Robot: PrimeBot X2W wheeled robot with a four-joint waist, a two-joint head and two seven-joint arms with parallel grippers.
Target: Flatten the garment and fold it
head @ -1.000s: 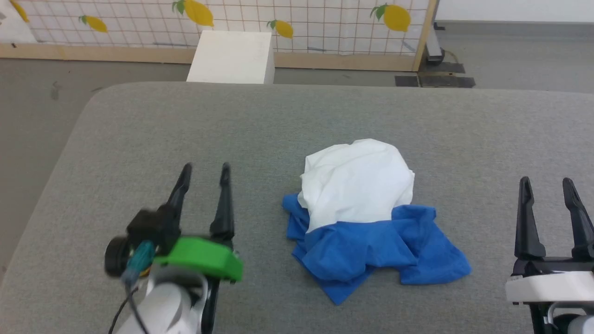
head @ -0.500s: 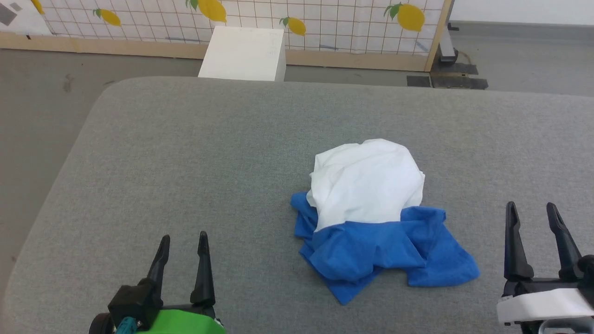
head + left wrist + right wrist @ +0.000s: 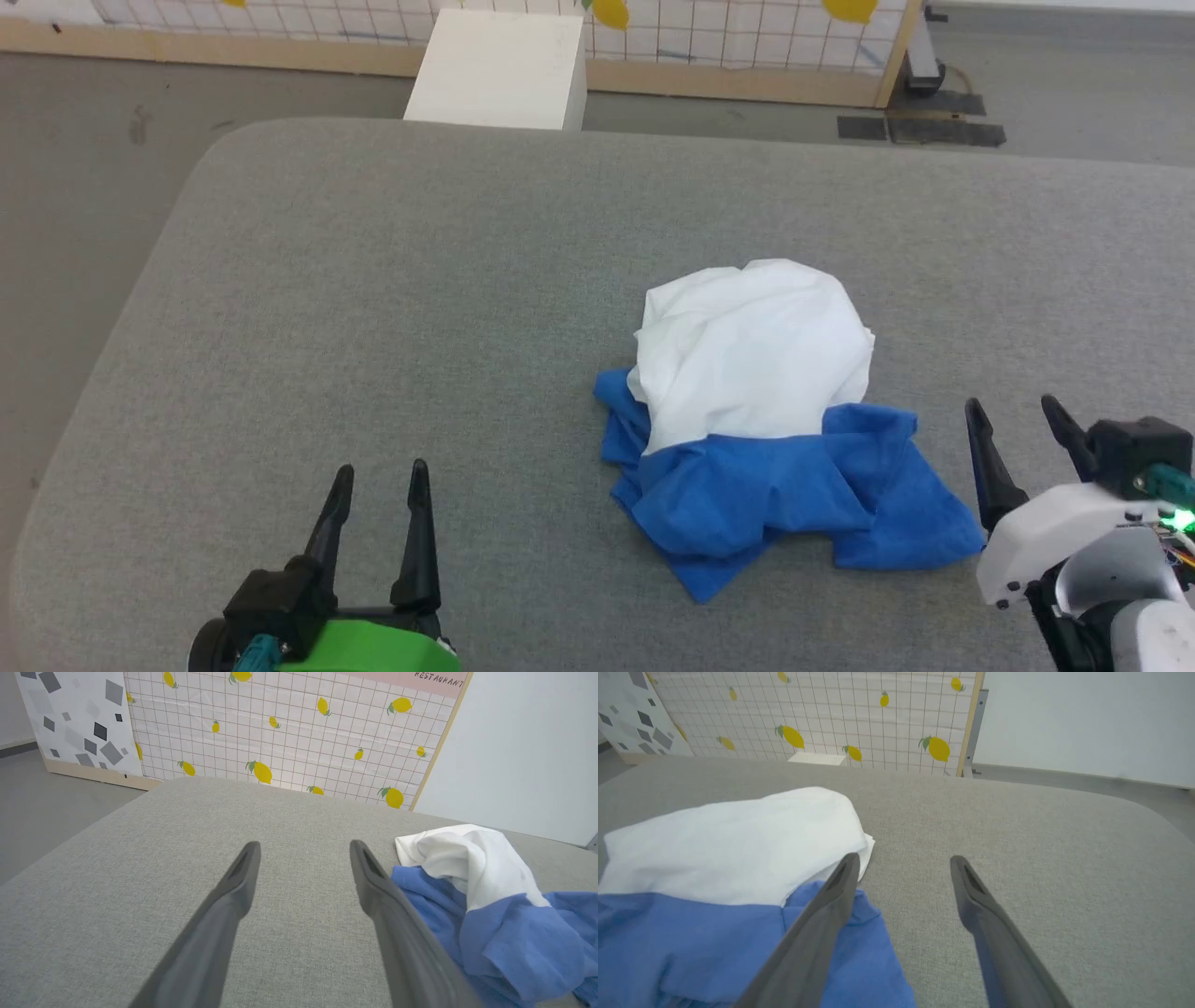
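Blue-and-white garment (image 3: 756, 373), crumpled heap, on grey cushioned surface (image 3: 373, 280)

One crumpled thin-cloth shirt (image 3: 756, 420), white and royal blue, lies toward the near edge of one grey fabric-covered bench (image 3: 420, 280). Two dark-fingered grippers flank it: left gripper (image 3: 383, 471), right gripper (image 3: 1013, 403). One white rectangular box (image 3: 499, 70) stands on the floor past the far edge.
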